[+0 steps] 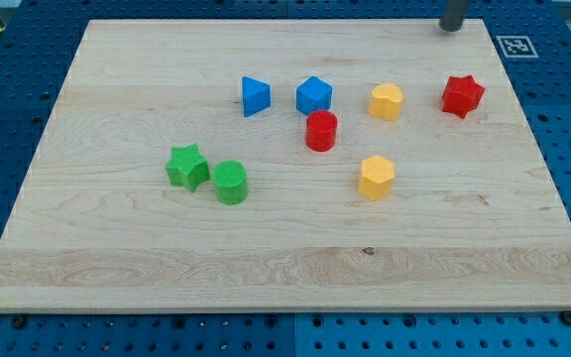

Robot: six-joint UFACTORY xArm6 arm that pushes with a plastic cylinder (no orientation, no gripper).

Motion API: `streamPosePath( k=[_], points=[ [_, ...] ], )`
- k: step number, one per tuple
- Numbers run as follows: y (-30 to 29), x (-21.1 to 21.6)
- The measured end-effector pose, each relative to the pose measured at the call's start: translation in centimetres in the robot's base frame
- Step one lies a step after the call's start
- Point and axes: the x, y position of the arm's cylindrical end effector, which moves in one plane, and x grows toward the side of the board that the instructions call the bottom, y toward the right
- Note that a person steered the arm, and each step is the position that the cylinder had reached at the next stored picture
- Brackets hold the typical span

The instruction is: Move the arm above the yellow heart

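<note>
Two yellow blocks lie on the wooden board (117, 258). The upper one, which looks like the yellow heart (386, 101), sits right of centre near the view's top. The lower one, a yellow hexagon block (376, 177), lies below it. My tip (451, 29) shows at the view's top right, near the board's far edge. It is well above and to the right of the yellow heart and touches no block. Only the rod's lower end is visible.
A blue triangle (255, 95) and a blue cube (313, 95) lie left of the heart, with a red cylinder (321, 131) just below the cube. A red star (462, 95) lies right of the heart. A green star (187, 167) and a green cylinder (230, 182) sit at centre left.
</note>
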Motion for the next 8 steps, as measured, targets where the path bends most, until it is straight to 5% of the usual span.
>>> streamPosePath(
  k=[2,3,8],
  points=[
    [-0.5,1.6],
    [-0.8,6.4],
    [-3.8,4.9]
  ],
)
